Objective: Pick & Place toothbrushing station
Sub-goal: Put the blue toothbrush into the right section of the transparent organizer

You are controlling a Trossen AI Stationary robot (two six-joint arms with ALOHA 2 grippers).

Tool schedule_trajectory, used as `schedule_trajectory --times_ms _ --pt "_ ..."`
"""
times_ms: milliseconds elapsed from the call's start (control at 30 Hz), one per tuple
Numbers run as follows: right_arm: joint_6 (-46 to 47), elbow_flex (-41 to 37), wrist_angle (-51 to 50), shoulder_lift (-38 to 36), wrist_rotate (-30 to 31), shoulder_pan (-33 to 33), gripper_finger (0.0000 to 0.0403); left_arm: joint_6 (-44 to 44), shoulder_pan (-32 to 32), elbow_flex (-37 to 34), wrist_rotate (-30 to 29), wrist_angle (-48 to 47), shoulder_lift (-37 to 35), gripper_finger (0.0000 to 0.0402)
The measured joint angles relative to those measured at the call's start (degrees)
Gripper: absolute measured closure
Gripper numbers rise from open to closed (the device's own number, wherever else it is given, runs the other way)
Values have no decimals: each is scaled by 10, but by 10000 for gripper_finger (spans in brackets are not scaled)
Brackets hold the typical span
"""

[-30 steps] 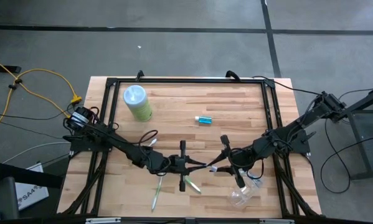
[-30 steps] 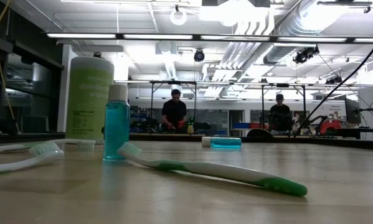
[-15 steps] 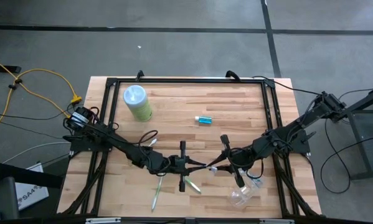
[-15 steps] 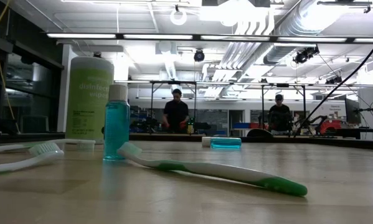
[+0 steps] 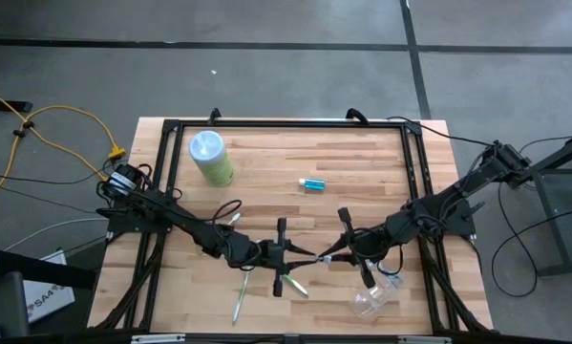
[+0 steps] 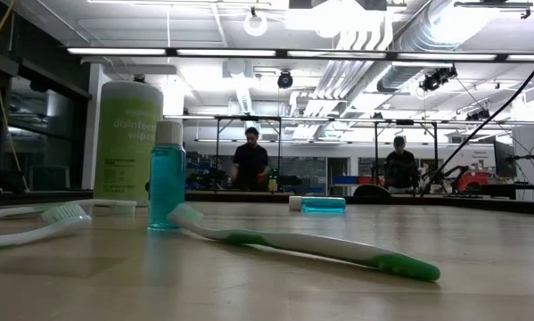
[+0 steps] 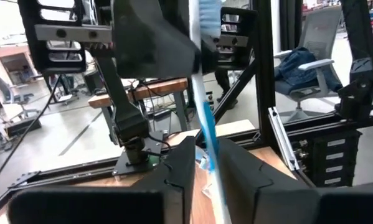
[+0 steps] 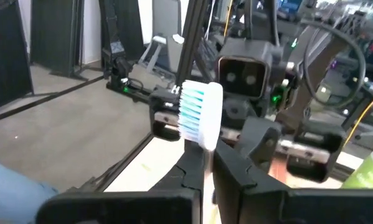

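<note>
The clear cup point(image 5: 369, 302) lies tipped on the table point(image 5: 362, 158), right of the two grippers and well apart from the canister point(image 5: 211, 159). The canister, upright, has "disinfecting wipes" partly readable on its label. A capped bottle point(image 6: 167, 175) of blue liquid stands well in front of it. The small blue tube point(image 5: 312, 183) lies flat, right of the canister.

A blue-and-white toothbrush point(image 8: 202, 118) is upright between the grippers, head up, bristles toward the front edge of the table; the right gripper's jaws are clamped on it. The left gripper point(image 5: 296, 254) has the handle between its jaws; grip or slack, I cannot tell. Green toothbrushes point(image 5: 239, 301) lie near the left gripper.
</note>
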Motion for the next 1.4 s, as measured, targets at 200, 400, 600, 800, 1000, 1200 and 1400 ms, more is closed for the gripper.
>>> schedule_trajectory --times_ms 200,400,600,800,1000,1200,1400 --pt "19 0 -9 0 16 12 396 8 -8 0 -14 -14 0 296" --pt "26 0 -28 -19 95 60 397 -6 -16 0 -45 -41 0 281" --pt "71 0 -52 -24 177 120 397 -11 -25 0 -45 -49 0 280" --pt "155 0 -85 -24 268 190 397 -42 -33 0 -45 -75 0 280" --pt "243 0 -134 -24 391 275 397 -69 -41 0 -45 -99 0 280" --pt "367 -1 -217 -24 496 346 397 -72 -49 0 -45 -100 0 280" --pt "443 -1 -276 -24 514 390 397 -76 -51 0 -45 -100 0 280"
